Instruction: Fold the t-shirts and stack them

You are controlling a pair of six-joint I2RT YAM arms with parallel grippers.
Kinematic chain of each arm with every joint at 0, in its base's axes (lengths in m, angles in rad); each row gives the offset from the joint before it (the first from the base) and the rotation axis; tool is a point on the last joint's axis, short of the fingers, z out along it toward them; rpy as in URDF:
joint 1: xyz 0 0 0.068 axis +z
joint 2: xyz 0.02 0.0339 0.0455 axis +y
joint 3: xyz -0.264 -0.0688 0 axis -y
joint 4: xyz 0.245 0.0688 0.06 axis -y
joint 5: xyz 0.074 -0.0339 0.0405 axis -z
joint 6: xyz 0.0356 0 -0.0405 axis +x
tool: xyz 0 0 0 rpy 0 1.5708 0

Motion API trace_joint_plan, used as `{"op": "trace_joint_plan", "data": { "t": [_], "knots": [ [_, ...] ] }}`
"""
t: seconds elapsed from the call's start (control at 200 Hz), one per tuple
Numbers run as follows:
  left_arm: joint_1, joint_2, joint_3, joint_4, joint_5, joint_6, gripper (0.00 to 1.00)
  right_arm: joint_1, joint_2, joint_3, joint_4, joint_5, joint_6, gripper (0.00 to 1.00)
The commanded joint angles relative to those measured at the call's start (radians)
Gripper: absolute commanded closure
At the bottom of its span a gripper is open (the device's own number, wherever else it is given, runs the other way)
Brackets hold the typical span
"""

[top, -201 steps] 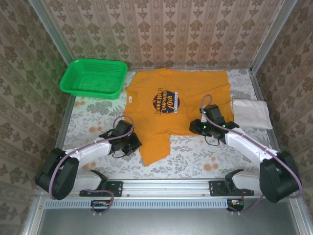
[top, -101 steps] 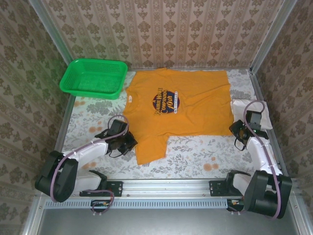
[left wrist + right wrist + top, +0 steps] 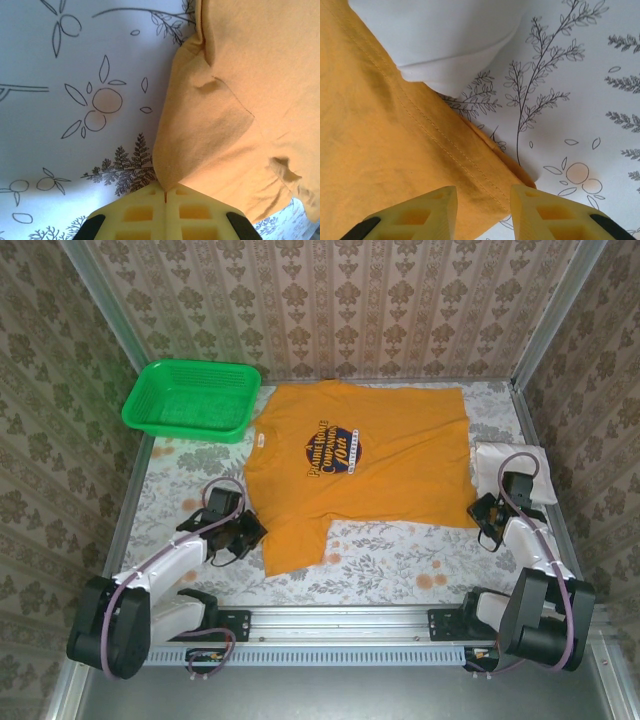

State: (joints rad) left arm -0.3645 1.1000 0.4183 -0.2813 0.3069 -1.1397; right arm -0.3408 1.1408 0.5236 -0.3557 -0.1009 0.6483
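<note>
The mustard-orange t-shirt (image 3: 370, 460) with its dark chest print lies spread face up across the middle of the table. My left gripper (image 3: 252, 533) is shut on the tip of its near-left sleeve; in the left wrist view the orange cloth (image 3: 235, 100) runs to a point pinched between the closed jaws (image 3: 165, 192). My right gripper (image 3: 480, 512) stands open over the shirt's near-right hem corner (image 3: 485, 165), one finger (image 3: 437, 210) above the cloth. A folded white t-shirt (image 3: 512, 466) lies at the right edge, touching the orange hem (image 3: 445, 45).
A green mesh basket (image 3: 190, 400) sits at the back left corner. The floral tablecloth (image 3: 400, 560) is bare in front of the shirt. Patterned walls close in the back and sides, and a metal rail (image 3: 340, 620) runs along the near edge.
The right arm swung from the shirt's middle to its right hem corner and opened a little. The left gripper pulled the sleeve slightly leftward, and the shirt shifted a little left.
</note>
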Motion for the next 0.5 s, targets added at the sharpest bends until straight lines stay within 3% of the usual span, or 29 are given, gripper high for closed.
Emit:
{"op": "trace_joint_plan", "data": {
  "t": [0.0, 0.285, 0.495],
  "knots": [
    [0.006, 0.010, 0.004, -0.031, 0.020, 0.031, 1.00, -0.005, -0.030, -0.031, -0.034, -0.020, 0.035, 0.64],
    [0.007, 0.051, 0.007, 0.009, 0.039, 0.036, 1.00, -0.004, 0.016, -0.047, -0.004, -0.059, 0.032, 0.63],
    [0.007, 0.066, 0.011, 0.030, 0.049, 0.032, 1.00, -0.004, 0.075, -0.041, 0.039, -0.063, 0.027, 0.70]
  ]
}}
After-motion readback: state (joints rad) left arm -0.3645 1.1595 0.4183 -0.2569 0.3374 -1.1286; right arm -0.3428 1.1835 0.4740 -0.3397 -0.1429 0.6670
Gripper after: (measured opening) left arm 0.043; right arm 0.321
